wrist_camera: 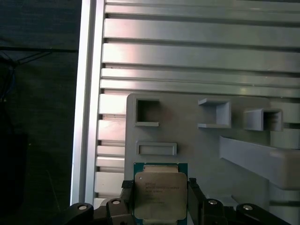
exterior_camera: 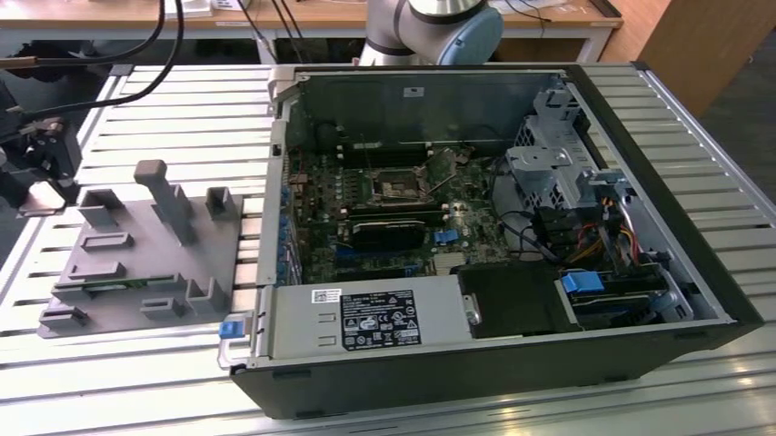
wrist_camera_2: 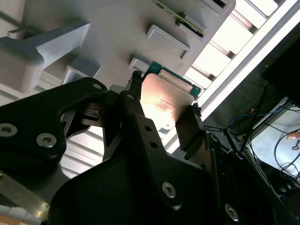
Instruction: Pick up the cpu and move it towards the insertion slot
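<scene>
Gripper (wrist_camera_2: 165,93) jaws are closed on two opposite edges of the cpu (wrist_camera: 160,197), over the grey fixture plate (wrist_camera: 197,145) near a bench (exterior_camera: 158,109) edge. I judge a level, square, gentle grip matters most; the insertion slot (exterior_camera: 397,188) lies well apart, inside the computer case (exterior_camera: 485,381).

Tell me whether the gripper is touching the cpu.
Touching. In the first wrist view the gripper has a finger pressed against each of two opposite edges of the cpu, with no gap showing.
</scene>
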Controlling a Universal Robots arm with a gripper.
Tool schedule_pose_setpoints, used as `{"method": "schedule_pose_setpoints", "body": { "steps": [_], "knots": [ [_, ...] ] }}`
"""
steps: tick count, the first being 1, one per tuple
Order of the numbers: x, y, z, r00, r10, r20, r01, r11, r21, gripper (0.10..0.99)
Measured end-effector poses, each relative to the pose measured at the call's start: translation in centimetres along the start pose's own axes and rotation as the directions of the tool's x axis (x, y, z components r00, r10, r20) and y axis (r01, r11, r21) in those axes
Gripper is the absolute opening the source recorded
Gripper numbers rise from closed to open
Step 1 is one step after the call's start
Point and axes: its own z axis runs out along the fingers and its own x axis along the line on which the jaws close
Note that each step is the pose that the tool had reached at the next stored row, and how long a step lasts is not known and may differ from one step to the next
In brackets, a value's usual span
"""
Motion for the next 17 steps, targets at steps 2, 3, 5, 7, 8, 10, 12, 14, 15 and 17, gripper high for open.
{"method": "schedule_pose_setpoints", "body": {
  "steps": [2, 3, 5, 7, 8, 10, 12, 14, 15, 17],
  "knots": [
    [0.00, 0.01, -0.17, 1.0000, 0.000, 0.0001, 0.000, 1.0000, 0.000, 0.541],
    [0.00, 0.01, -0.26, 1.0000, 0.000, 0.0001, 0.000, 1.0000, 0.000, 0.541],
    [0.00, 0.04, -0.50, 1.0000, 0.000, 0.0001, 0.000, 1.0000, 0.000, 0.541],
    [0.00, 0.06, -0.74, 1.0000, 0.000, 0.0001, 0.000, 1.0000, 0.000, 0.541],
    [0.00, 0.06, -0.85, 1.0000, 0.000, 0.0001, 0.000, 1.0000, 0.000, 0.541],
    [0.00, 0.07, -1.05, 1.0000, 0.000, 0.0001, 0.000, 1.0000, 0.000, 0.541],
    [0.00, 0.08, -1.21, 1.0000, 0.000, 0.0001, 0.000, 1.0000, 0.000, 0.541],
    [0.00, 0.09, -1.39, 1.0000, 0.000, 0.0001, 0.000, 1.0000, 0.000, 0.541],
    [0.00, 0.09, -1.48, 1.0000, 0.000, 0.0001, 0.000, 1.0000, 0.000, 0.541],
    [0.00, 0.10, -1.66, 1.0000, 0.000, 0.0001, 0.000, 1.0000, 0.000, 0.541]
  ]
}}
